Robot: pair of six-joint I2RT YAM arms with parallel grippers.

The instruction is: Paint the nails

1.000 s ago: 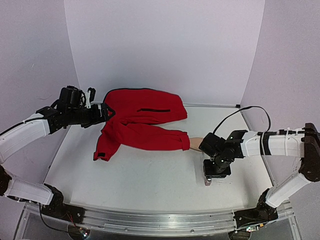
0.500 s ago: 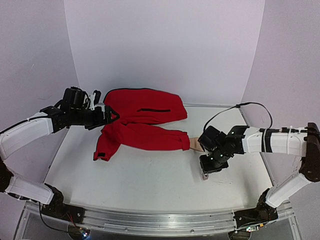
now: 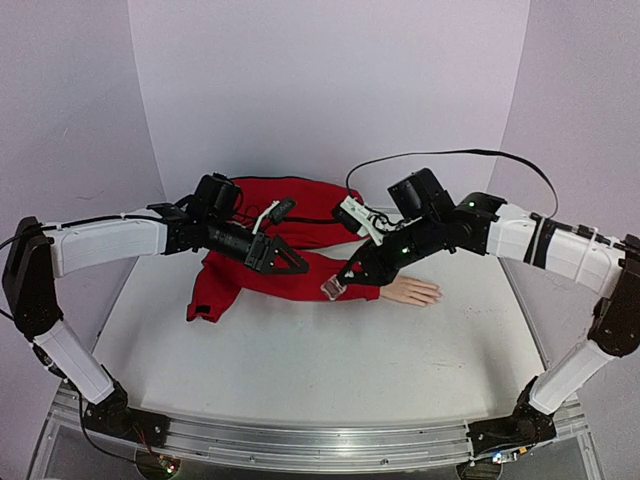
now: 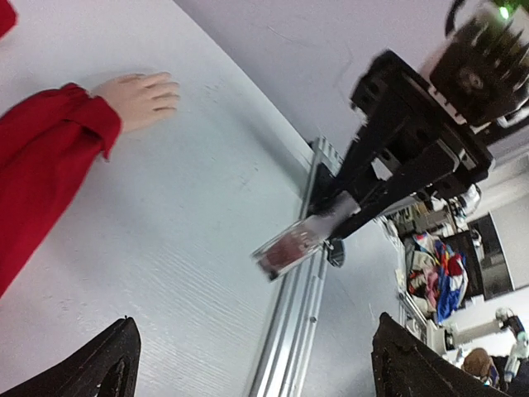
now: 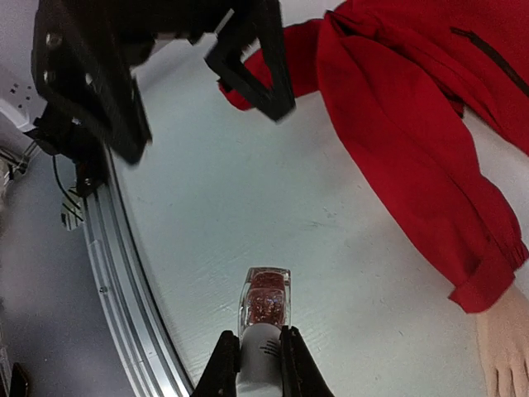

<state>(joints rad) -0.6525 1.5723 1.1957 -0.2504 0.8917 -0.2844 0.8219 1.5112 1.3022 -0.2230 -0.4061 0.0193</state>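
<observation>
The pale mannequin hand lies flat on the table, sticking out of a red sleeve. Its nails are too small to make out. The hand also shows in the left wrist view and at the corner of the right wrist view. My right gripper is shut on the white cap of a small clear bottle of reddish glitter polish. It holds the bottle in the air over the sleeve. My left gripper is open wide and empty, facing the bottle from the left.
The red jacket covers the back middle of the table. The metal rail runs along the near edge. A black cable arcs over the right arm.
My right gripper has lifted the bottle from the near right of the table and carried it up and left over the sleeve. My left arm has swung right toward it, jaws open.
</observation>
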